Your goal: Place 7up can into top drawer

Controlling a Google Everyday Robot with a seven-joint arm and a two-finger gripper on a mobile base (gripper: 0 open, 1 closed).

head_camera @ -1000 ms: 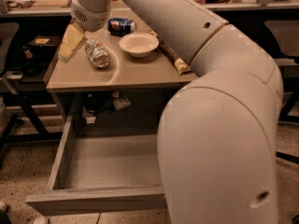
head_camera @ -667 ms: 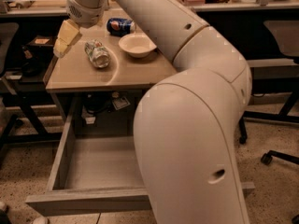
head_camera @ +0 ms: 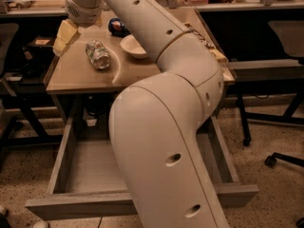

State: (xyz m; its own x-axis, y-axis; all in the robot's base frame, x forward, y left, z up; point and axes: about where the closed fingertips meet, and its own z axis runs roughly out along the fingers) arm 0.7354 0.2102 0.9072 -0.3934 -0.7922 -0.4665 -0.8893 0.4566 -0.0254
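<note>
Desktop [head_camera: 78, 77] is carrying the 7up can [head_camera: 97, 54], lying on its side, unmoved since before. At its 9 o'clock the gripper [head_camera: 63, 36] is drifting slightly outward; it is open. At 6 o'clock the top drawer [head_camera: 80, 205] is standing open.

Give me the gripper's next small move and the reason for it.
Probably move the gripper across and down over the 7up can. The can lies on its side on the desk, not held. The gripper hangs beside it at the desk's left edge. The top drawer already stands open below, so grasping comes first.
</note>
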